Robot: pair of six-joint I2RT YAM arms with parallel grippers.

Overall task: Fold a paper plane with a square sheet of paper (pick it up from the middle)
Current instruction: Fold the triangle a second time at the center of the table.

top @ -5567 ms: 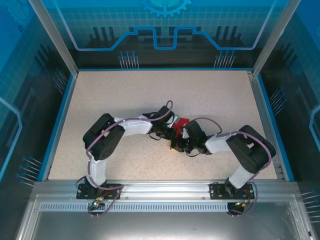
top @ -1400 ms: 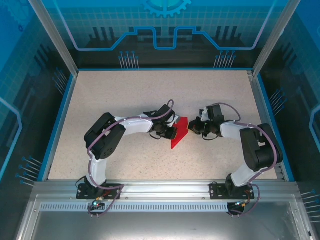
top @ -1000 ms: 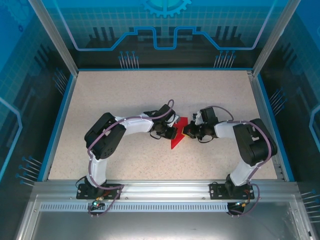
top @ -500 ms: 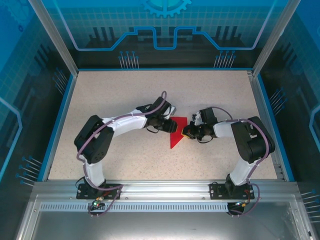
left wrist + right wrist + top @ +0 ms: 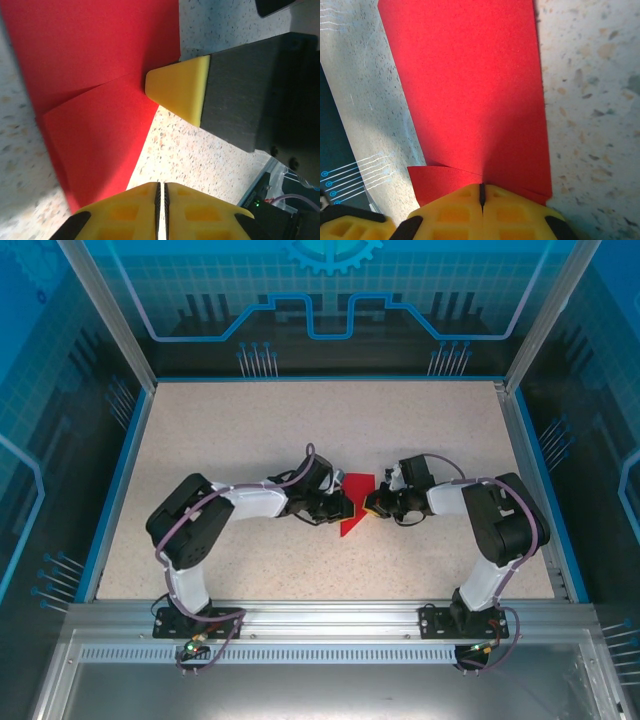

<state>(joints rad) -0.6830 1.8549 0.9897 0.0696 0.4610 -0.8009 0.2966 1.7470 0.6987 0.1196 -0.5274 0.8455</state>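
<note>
- Far left: a blue tinted wall panel [image 5: 40, 440] printed with thin line patterns, framed by a slanted aluminium post [image 5: 105, 310].
- Inward from there: a speckled beige worktop [image 5: 230, 430], edged by a blue rim [image 5: 118, 480], with a metal rail [image 5: 320, 615] along the near side.
- Bolted to that rail: the left arm [image 5: 200, 525], bent at the elbow, forearm stretched rightward toward the middle.
- At its end: the left claw [image 5: 343, 508], slightly open, its yellow pads parted by a narrow gap in the left wrist view, with nothing seen clamped; right beside a pointed corner of the paper.
- Behind the middle: a back wall panel [image 5: 330, 300] in the same blue, with a gear emblem at its top.
- Middle of the worktop, between both claws: the red paper sheet [image 5: 352, 525], lying flat and partly folded, one flap laid over the rest, tapering to a point toward the near edge.
- Just right of it: the right claw [image 5: 370, 503], closed, yellow tip touching the sheet's edge by the flap; cannot tell whether any paper is pinched.
- Behind that: the right arm [image 5: 500, 530], folded back sharply on itself.
- Far right: another aluminium post [image 5: 550, 310] and blue panel [image 5: 610, 440].
</note>
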